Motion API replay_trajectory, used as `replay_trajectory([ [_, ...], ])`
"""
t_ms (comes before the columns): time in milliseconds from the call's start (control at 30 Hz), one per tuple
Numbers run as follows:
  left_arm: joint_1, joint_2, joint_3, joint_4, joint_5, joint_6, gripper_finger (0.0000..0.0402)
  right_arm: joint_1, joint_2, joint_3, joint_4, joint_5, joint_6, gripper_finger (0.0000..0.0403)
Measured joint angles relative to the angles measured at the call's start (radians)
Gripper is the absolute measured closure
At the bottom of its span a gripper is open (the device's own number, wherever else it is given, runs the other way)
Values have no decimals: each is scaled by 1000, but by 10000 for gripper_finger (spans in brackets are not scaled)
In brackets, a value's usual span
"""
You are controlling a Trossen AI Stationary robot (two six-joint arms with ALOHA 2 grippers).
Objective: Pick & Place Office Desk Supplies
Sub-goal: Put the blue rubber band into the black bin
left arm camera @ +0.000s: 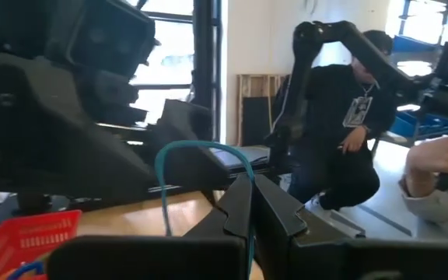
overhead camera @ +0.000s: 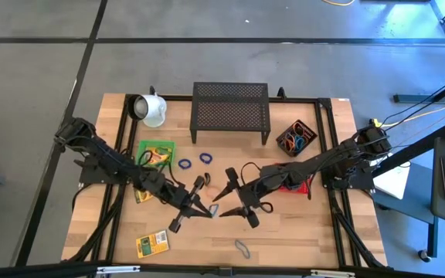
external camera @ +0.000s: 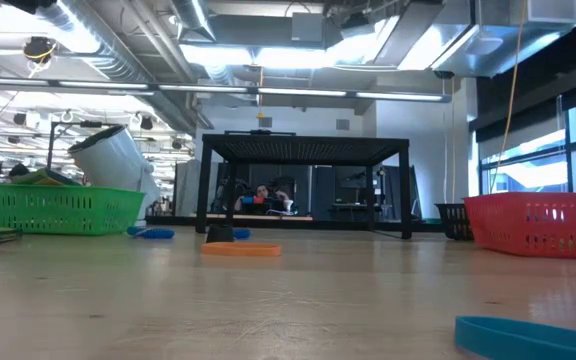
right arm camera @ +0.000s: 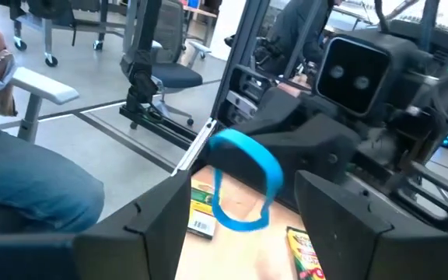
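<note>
Mid-counter handover: the left claw (left arm camera: pixel 251 204), pressed together on a blue rubber-band loop (right arm camera: pixel 243 167), held it raised between the spread fingers of the right claw (right arm camera: pixel 239 206), apparently so the right could take it toward the red basket (overhead camera: pixel 298 185)

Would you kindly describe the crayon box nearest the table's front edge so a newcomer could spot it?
Start at the black mesh rack at the back of the table, then go to the front left corner. The crayon box lies flat there alone, outside the green basket that holds others.
</note>
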Motion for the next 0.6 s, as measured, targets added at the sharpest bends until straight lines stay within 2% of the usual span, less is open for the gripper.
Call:
replay_trajectory([
  [433, 44, 0, 0, 0, -3, -16, 398, 0, 0, 0, 0, 1, 2, 171],
  [600, 44, 1, 0, 0, -35, -16, 398, 0, 0, 0, 0, 1, 2, 174],
])
